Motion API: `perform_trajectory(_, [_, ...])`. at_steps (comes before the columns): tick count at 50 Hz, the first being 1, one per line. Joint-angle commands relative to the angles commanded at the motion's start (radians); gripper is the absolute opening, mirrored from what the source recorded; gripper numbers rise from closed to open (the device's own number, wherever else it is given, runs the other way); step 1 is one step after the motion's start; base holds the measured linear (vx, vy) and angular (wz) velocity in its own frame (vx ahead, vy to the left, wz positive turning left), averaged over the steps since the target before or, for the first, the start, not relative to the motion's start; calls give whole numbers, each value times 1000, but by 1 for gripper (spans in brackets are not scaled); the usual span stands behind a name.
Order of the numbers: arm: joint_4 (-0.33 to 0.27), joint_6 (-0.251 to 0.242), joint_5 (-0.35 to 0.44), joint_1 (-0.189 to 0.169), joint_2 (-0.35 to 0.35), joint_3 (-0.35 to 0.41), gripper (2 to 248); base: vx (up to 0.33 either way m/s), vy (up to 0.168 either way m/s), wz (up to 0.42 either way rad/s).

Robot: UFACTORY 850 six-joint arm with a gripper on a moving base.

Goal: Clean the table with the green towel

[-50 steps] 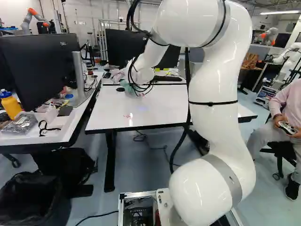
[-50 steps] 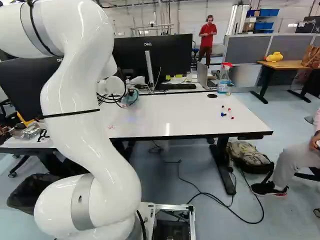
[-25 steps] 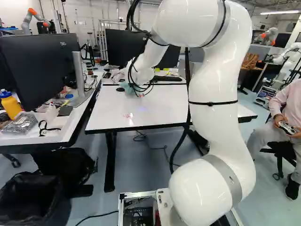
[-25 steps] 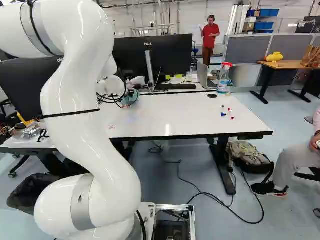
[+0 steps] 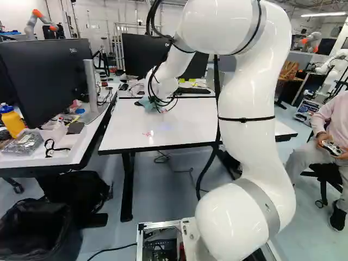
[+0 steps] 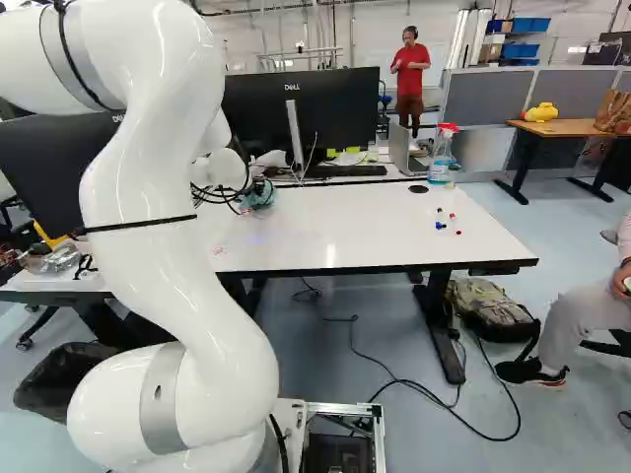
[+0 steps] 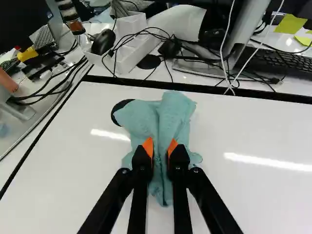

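So, biggest stuff first: the white table (image 6: 355, 232) sits right ahead of my base, with my white arm (image 5: 247, 100) bending out over its far left part. There's a big dark monitor (image 5: 46, 76) on the neighbouring desk at the left of the left base view, plus another monitor (image 6: 296, 113) just past the table's far side.

My claw (image 6: 246, 194) is out by that far side, pointing at the tabletop. Going by the wrist view, the claw (image 7: 160, 148) is closed down to a narrow gap, and that gap is stuffed with the green towel (image 7: 171, 114). Both orange pads (image 7: 173, 147) press into it from opposite sides, so yeah, I've got a proper pinch on it. The cloth bunches up between them and pokes out ahead and underneath. It looks like it's against the tabletop, though I can't tell how much really touches.

Smaller bits: a spray bottle (image 6: 443, 153) stands near the far edge, well apart from me. The towel partly covers a round black disc (image 7: 118, 111). Some red marks (image 5: 147, 134) sit nearer my base, and tiny red and blue pieces (image 6: 441, 226) lie over on the right.
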Motion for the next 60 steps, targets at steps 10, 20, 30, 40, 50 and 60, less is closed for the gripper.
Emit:
perform_trajectory(10, [0,0,-27,0,0,0,51,0,0,0])
perform_trajectory(20, [0,0,-55,0,0,0,51,0,0,0])
perform_trajectory(30, [0,0,-82,0,0,0,51,0,0,0])
perform_trajectory(40, [0,0,-110,0,0,0,51,0,0,0])
perform_trajectory(50, [0,0,-137,0,0,0,51,0,0,0])
perform_trajectory(60, [0,0,-151,0,0,0,51,0,0,0])
